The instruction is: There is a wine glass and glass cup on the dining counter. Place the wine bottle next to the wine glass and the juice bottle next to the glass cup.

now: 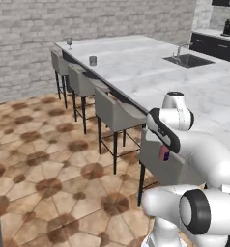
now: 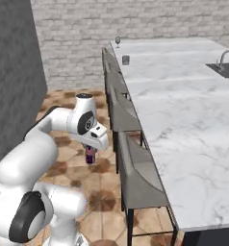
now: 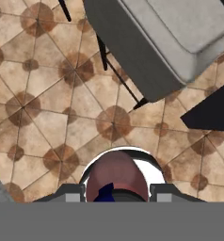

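While gripped, juice bottle looks squat, reddish-purple.

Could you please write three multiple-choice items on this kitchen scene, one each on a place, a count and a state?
1. Where does the wine glass stand?
A. at the far corner of the dining counter
B. in the sink
C. on a stool

2. How many glasses stand on the counter?
A. one
B. two
C. four

3. What is the tool doing?
A. hanging open
B. shut on the juice bottle
C. resting on the counter

Answers: 1 A, it stands at the far corner; 2 B, wine glass plus glass cup; 3 B, the reddish-purple bottle sits between the fingers.
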### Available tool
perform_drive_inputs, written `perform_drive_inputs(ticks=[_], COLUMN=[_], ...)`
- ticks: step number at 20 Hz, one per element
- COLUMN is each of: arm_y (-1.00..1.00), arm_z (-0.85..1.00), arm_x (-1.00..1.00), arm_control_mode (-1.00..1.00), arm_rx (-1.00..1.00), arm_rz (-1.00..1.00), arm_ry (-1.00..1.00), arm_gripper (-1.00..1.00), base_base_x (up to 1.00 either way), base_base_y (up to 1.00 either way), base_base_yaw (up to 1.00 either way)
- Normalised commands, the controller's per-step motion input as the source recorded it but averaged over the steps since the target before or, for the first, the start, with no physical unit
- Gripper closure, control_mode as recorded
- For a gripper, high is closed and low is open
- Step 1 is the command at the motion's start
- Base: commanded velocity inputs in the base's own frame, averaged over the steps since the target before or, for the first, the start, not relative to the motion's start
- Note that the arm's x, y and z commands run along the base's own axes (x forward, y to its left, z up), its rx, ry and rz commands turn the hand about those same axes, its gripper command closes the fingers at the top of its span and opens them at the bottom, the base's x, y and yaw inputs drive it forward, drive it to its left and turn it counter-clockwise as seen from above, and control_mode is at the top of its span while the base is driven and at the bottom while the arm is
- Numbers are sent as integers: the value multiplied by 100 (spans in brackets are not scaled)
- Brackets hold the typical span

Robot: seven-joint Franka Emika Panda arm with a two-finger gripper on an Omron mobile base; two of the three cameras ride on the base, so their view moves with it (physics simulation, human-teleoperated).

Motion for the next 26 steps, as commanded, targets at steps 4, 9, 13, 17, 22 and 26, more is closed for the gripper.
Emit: perform_drive_inputs(ticks=[4, 9, 13, 17, 22, 26], arm_y=[0, 0, 0, 0, 0, 0], arm_z=[0, 0, 0, 0, 0, 0], arm_x=[0, 0, 0, 0, 0, 0], arm_control_mode=[100, 100, 100, 100, 100, 100], arm_rx=[0, 0, 0, 0, 0, 0], arm_rz=[0, 0, 0, 0, 0, 0], arm_ry=[0, 0, 0, 0, 0, 0], arm_gripper=[100, 100, 100, 100, 100, 100], base_base_x=[91, 91, 89, 88, 88, 89], base_base_y=[54, 55, 57, 58, 57, 54], base_base_yaw=[0, 0, 0, 0, 0, 0])
